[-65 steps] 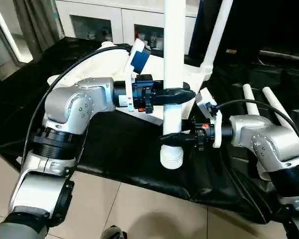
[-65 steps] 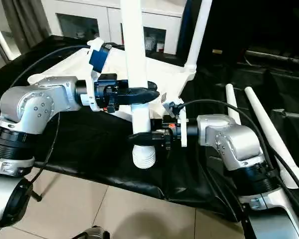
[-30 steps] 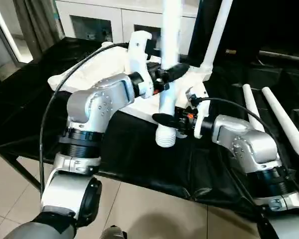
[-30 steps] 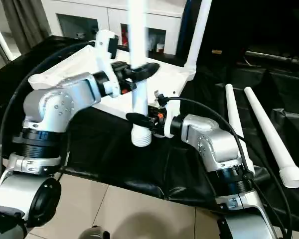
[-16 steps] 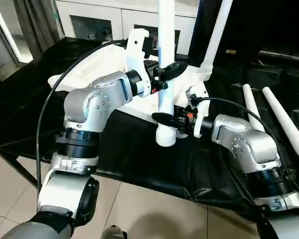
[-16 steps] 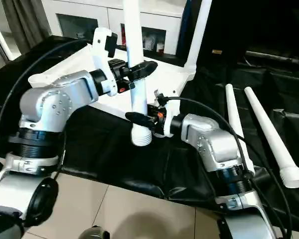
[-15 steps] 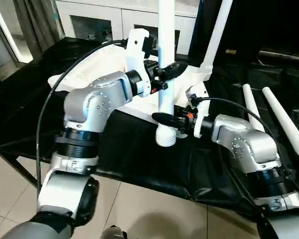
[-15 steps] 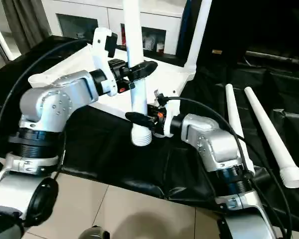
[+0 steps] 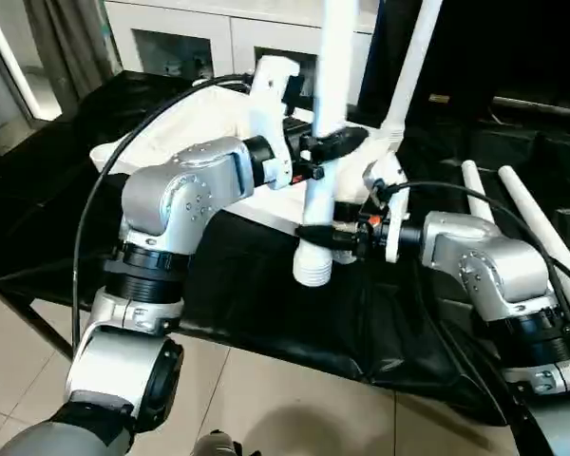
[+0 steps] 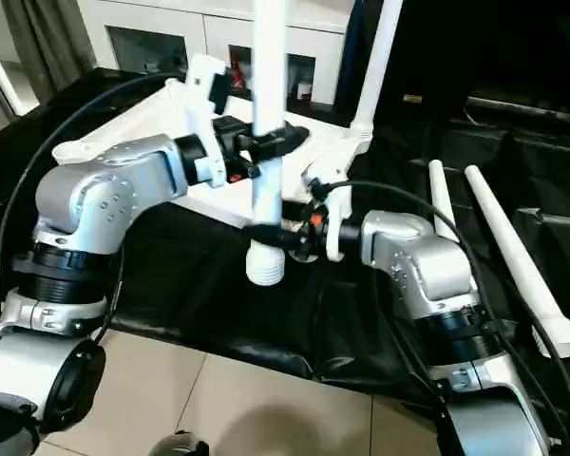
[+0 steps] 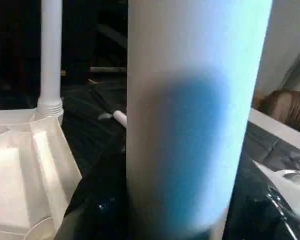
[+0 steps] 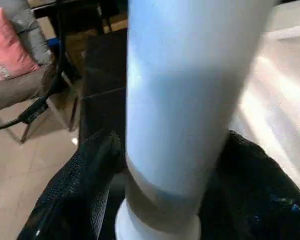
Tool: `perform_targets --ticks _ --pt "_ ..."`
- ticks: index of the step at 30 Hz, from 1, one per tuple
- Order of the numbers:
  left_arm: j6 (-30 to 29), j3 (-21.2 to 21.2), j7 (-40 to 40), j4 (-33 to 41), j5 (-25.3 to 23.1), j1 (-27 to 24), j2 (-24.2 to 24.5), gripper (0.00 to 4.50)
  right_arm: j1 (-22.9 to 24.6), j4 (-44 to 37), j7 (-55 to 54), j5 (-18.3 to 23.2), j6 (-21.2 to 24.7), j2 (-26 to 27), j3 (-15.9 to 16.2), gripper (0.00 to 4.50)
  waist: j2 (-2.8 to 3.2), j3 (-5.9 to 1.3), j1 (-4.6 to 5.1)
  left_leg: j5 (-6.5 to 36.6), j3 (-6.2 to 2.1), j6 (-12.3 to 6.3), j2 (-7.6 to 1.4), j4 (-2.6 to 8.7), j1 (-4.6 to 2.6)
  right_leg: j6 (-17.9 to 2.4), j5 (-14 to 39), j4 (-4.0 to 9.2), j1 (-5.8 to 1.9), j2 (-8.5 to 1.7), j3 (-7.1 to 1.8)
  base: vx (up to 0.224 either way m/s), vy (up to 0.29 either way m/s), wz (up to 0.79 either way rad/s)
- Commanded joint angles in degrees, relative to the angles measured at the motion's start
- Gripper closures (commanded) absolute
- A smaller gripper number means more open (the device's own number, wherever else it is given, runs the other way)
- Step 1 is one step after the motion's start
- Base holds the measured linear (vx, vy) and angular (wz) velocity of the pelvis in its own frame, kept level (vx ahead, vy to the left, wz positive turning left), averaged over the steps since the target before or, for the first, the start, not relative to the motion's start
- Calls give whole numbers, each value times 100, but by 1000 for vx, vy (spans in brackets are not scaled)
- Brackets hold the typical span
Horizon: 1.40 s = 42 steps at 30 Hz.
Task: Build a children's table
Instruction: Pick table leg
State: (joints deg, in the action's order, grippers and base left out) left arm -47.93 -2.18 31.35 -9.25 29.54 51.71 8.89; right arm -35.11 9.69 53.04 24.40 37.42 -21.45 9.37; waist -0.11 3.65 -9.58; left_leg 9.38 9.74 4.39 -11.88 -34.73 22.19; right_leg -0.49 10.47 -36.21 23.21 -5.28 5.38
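I hold a long white leg (image 9: 316, 204) upright over the black-draped table's front part, its ribbed end (image 9: 313, 271) pointing down. My left gripper (image 9: 337, 142) is shut on the leg about halfway up. Lower down, just above the ribbed end, my right gripper (image 9: 321, 233) reaches around the same leg. The white tabletop (image 9: 123, 149) lies underside up behind the arms. Another leg (image 9: 413, 57) stands upright in its far corner socket. In the left wrist view the held leg (image 11: 190, 115) stands close in front of the tabletop (image 11: 20, 170).
Two loose white legs (image 9: 532, 223) lie side by side on the black cloth (image 9: 38, 190) at the right. The table's front edge drops to a tiled floor (image 9: 266, 408). White cabinets (image 9: 199, 43) stand behind. A chair with a pink cushion (image 12: 12, 52) stands on the floor.
The held leg's top has tipped slightly to the right. My right forearm has swung outward to the right, its gripper still at the leg's lower end. My left gripper keeps its hold.
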Motion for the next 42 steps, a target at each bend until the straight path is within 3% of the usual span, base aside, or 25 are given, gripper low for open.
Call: perform_targets --ticks 1,23,38,42 --pt "24 -44 72 161 -31 21 33 268 -68 22 46 -2 74 -51 34 135 -96 -486 9 656 0 -44 -85 347 -58 -993 800 395 -363 -306 -276 0 0 0" --pt "-40 -86 267 332 44 3 43 268 22 43 -15 -96 11 109 33 135 -76 -492 14 677 -8 3 -90 353 -66 -997 780 391 -357 -302 -275 0 0 0" --pt "36 20 305 158 -38 98 126 268 5 92 -55 -130 -31 128 -7 256 -55 -494 16 715 -9 22 -91 355 -71 -1031 707 388 -356 -299 -276 0 0 0" --pt "40 47 309 127 -37 136 147 269 -21 149 -81 -145 -73 145 -32 260 -49 -492 17 749 -11 35 -89 357 -71 -1019 755 392 -356 -299 -274 0 0 0"
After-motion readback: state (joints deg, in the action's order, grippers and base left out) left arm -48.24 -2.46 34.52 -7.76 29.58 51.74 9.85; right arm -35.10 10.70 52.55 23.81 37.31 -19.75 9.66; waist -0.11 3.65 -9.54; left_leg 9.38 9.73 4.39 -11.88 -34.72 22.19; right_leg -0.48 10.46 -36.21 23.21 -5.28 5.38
